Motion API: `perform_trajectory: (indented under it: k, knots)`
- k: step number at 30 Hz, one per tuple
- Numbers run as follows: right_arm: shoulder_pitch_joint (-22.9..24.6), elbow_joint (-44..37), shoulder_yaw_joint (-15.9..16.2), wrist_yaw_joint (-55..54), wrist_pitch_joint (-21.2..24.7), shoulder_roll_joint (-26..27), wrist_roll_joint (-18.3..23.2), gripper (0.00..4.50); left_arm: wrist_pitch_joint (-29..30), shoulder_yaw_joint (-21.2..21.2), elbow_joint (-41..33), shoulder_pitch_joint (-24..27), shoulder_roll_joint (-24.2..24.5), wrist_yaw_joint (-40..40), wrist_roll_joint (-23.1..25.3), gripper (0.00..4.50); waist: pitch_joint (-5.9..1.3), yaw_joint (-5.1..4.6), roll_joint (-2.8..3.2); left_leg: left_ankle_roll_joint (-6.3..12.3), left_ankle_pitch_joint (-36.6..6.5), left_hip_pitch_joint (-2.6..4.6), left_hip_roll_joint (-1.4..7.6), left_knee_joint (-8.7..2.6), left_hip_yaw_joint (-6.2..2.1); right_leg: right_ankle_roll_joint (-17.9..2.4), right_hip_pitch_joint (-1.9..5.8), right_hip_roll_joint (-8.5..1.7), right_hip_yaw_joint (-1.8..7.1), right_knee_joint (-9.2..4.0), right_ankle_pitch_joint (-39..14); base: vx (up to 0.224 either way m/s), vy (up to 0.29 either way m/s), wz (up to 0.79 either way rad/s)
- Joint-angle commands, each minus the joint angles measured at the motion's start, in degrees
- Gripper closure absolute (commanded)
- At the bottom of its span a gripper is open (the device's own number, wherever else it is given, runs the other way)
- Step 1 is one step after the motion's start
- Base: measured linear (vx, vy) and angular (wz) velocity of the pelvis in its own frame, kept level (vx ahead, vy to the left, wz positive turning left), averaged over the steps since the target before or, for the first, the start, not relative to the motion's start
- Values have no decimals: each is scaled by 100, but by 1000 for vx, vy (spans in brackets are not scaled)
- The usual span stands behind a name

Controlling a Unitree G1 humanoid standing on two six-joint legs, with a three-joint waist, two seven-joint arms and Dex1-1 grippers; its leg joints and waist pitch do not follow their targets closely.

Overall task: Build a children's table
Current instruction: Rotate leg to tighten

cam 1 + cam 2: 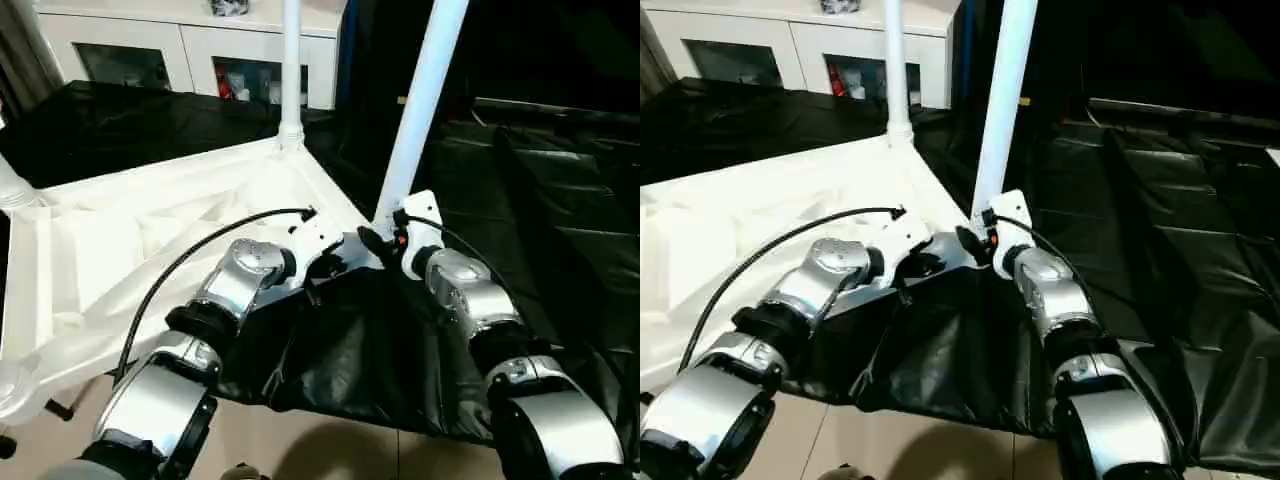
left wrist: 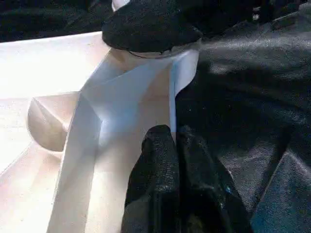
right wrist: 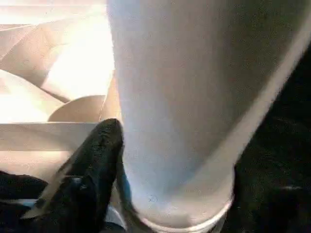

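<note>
one leg (image 1: 418,110) stands near-upright, leaning slightly — right pincer (image 1: 385,243) grips its base; left pincer (image 2: 174,145) closed

Both silver forearms reach forward, left gripper (image 2: 176,145) jaws closed

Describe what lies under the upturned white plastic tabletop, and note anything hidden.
Under the upturned white plastic tabletop lies a black plastic sheet, showing beyond its near corner and right edge. Whatever the sheet rests on is covered; pale floor tiles show below its front edge.
</note>
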Motion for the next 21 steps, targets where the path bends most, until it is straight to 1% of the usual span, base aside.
perform_trajectory:
  k: [1, 3, 4, 5, 6, 7, 8, 9, 10, 12, 13, 14, 15, 16, 17, 19, 20, 21]
  knots:
    - [39, 354, 210, 363, 146, 322, 22, 76, -298, -107, -41, -182, -182, 40, 4, 450, -370, -18, 7, 173, -983, 27, 236, -425, -80, -1259, 290, -529, 302, -426, -864, 0, 0, 0]
    - [7, 409, 252, 426, -15, 259, -57, 63, -401, -116, -17, -158, -120, -33, 7, 450, -366, -29, 12, 156, -1098, 30, 236, -432, -81, -1244, 286, -537, 304, -445, -1053, 0, 0, 0]
    - [32, 364, 322, 622, -140, 158, -113, 56, -485, -105, -57, -94, -32, -237, -32, 450, -366, -33, 13, 154, -1132, 23, 239, -432, -83, -1234, 290, -547, 307, -454, -1104, 0, 0, 0]
    - [54, 331, 346, 753, -196, 117, -121, 56, -583, -112, -94, -55, 12, -369, -54, 450, -372, -34, 40, 150, -1103, 20, 241, -430, -90, -1237, 294, -546, 307, -441, -1058, 0, 0, 0]
    - [58, 324, 351, 777, -206, 109, -123, 56, -601, -113, -101, -48, 20, -393, -58, 450, -378, -38, 27, 171, -1071, 13, 241, -427, -84, -1242, 299, -541, 307, -440, -980, 0, 0, 0]
    - [127, 203, 400, 1118, -264, 26, -94, 56, -733, -123, -188, 33, 104, -658, -120, 450, -388, -38, 29, 205, -969, 7, 243, -418, -84, -1282, 308, -534, 305, -414, -763, 0, 0, 0]
    - [236, 19, 497, 1508, -337, -90, -84, 56, -886, -142, -281, 121, 203, -919, -175, 450, -389, -38, 56, 222, -927, 2, 242, -411, -83, -1314, 309, -530, 305, -399, -649, 0, 0, 0]
    - [312, -105, 569, 1742, -387, -165, -82, 56, -1034, -165, -343, 177, 262, -1092, -210, 450, -396, -21, 44, 301, -835, -13, 242, -396, -75, -1358, 335, -526, 299, -382, -402, 0, 0, 0]
    - [413, -268, 660, 2033, -412, -265, -73, 56, -1043, -184, -419, 232, 331, -1267, -246, 450, -416, -5, 37, 413, -624, -17, 256, -378, -63, -1467, 337, -514, 290, -322, 30, 0, 0, 0]
    - [615, -554, 843, 2587, -521, -485, -75, 56, -1116, -226, -552, 327, 472, -1633, -327, 450, -418, 15, 25, 491, -579, -28, 257, -365, -60, -1486, 349, -513, 280, -310, 127, 0, 0, 0]
    - [662, -613, 886, 2719, -552, -540, -79, 56, -1121, -230, -581, 349, 505, -1714, -351, 450, -411, 35, 33, 555, -595, -24, 264, -363, -54, -1487, 337, -524, 275, -320, 57, 0, 0, 0]
    - [733, -698, 952, 2927, -604, -630, -88, 56, -1123, -229, -624, 381, 554, -1836, -389, 450, -401, 43, 43, 533, -706, -8, 284, -374, -51, -1486, 311, -529, 273, -342, -163, 0, 0, 0]
    - [779, -747, 995, 3077, -645, -695, -98, 56, -1143, -223, -651, 404, 588, -1928, -419, 450, -393, 40, 40, 512, -773, -4, 285, -377, -45, -1483, 304, -530, 277, -358, -293, 0, 0, 0]
    - [839, -819, 1045, 3279, -676, -780, -93, 56, -1173, -210, -696, 439, 629, -2082, -481, 450, -381, 53, 43, 454, -890, 4, 287, -386, -47, -1454, 301, -537, 280, -387, -540, 0, 0, 0]
    - [944, -971, 1131, 3639, -714, -922, -67, 56, -1105, -206, -802, 512, 729, -2366, -561, 450, -376, 61, 47, 399, -983, 14, 300, -399, -53, -1432, 298, -536, 282, -396, -695, 0, 0, 0]
    - [1010, -1111, 1183, 3923, -676, -1014, -15, 56, -1154, -241, -873, 573, 836, -2576, -575, 450, -368, 56, 43, 369, -1076, 6, 297, -416, -59, -1382, 293, -523, 286, -402, -845, 0, 0, 0]
    - [1022, -1152, 1202, 3991, -676, -1038, -8, 72, -1173, -251, -883, 585, 868, -2627, -573, 450, -365, 56, 39, 359, -1095, 15, 299, -418, -56, -1372, 283, -527, 288, -412, -883, 0, 0, 0]
    - [1045, -1235, 1215, 4121, -621, -1072, 38, 81, -1196, -280, -927, 628, 935, -2789, -596, 450, -364, 51, 14, 352, -1091, 12, 296, -419, -55, -1360, 287, -531, 288, -416, -923, 0, 0, 0]
